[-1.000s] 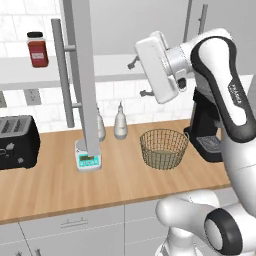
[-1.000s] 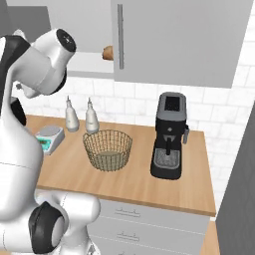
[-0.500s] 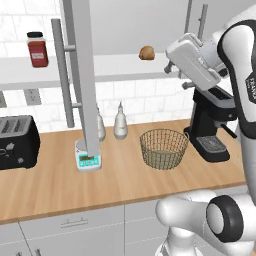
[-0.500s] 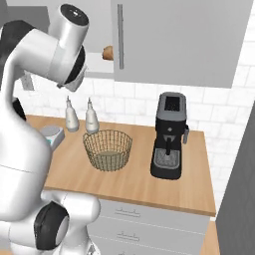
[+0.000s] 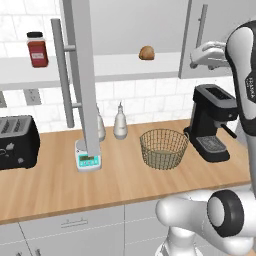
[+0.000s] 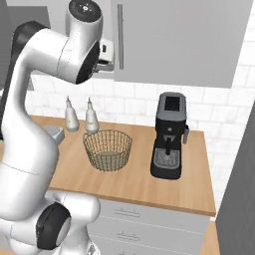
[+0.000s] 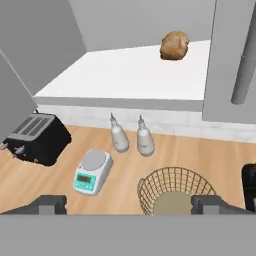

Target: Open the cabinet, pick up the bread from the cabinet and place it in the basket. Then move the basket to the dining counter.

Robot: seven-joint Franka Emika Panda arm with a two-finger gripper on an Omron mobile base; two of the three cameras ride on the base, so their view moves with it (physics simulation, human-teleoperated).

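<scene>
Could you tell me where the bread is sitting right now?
The bread sits on the open cabinet's pale shelf, toward its right end, above the basket on the worktop.

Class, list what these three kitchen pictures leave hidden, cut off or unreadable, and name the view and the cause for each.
- Toaster: left base view, left edge cuts it off.
- Scale: left base view, the open cabinet door covers part; its display is too small to read.
- Bread: its far side, hand view.
- Coffee machine: hand view, right edge leaves a sliver.
</scene>
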